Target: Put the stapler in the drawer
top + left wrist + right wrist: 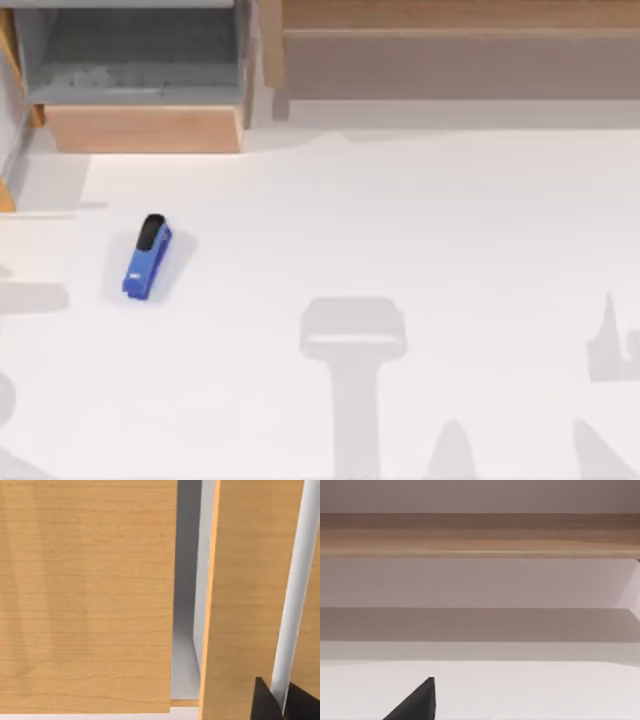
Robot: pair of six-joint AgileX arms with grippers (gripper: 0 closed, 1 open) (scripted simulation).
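Although a dark tip of our left gripper (282, 706) shows at the edge of the left wrist view, we cannot tell whether it is clenched or released. It has a pale grey bar handle between its fingers. Just beyond it, that view brings us close to two light-wood panels (85, 595) standing side by side, with a narrow pale grey gap (185, 630) between them.

Our right gripper (417, 702) appears as one dark wedge in the right wrist view, and we cannot tell its state either. It hangs over bare white desk. Farther off, a long wooden strip (480, 535) runs straight across.

The top view gives us what the wrist views leave out. The stapler (147, 258) lies flat on the desk (400, 220), near its left edge and about midway between the near and far edges. It is slightly tilted, and its black end points toward the far edge. It is well apart from the drawer (145, 128), which stands pulled open at the far left corner. The drawer's grey floor is exposed and its light-wood front faces the stapler. Just beside the drawer, a long wooden shelf unit (450, 50) lines the far edge. Grey arm shadows (352, 340) fall along the near edge.
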